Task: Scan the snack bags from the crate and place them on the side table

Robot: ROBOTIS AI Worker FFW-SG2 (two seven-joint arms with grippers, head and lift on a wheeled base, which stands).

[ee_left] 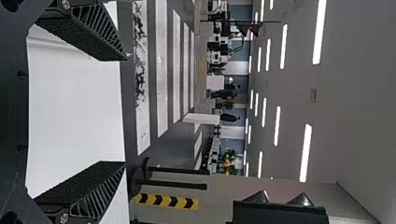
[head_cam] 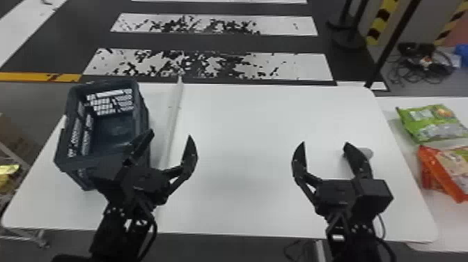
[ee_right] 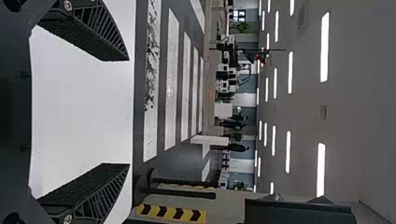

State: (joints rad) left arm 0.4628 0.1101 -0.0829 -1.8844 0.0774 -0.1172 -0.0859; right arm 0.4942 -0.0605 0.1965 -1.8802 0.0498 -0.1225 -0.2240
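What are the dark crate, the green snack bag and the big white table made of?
The crate looks like hard, dull plastic, because its walls have neat rows of slots. The green snack bag is probably thin plastic film: it looks puffy and wrinkly, with printed colours. The white table has a smooth, flat top, maybe plastic or laminate.

Bright indoor light falls evenly across the white work table (head_cam: 243, 122) in the head view, with only soft, faint shading on its top. The inside of the plastic crate (head_cam: 85, 162) is much darker, and a pale grey shadow lies beside the green snack bag (head_cam: 431, 130). In both wrist views, rows of long ceiling lights (ee_left: 320, 32) glow stark white against a dimmer grey ceiling (ee_left: 359, 93), and the table's edges bow slightly
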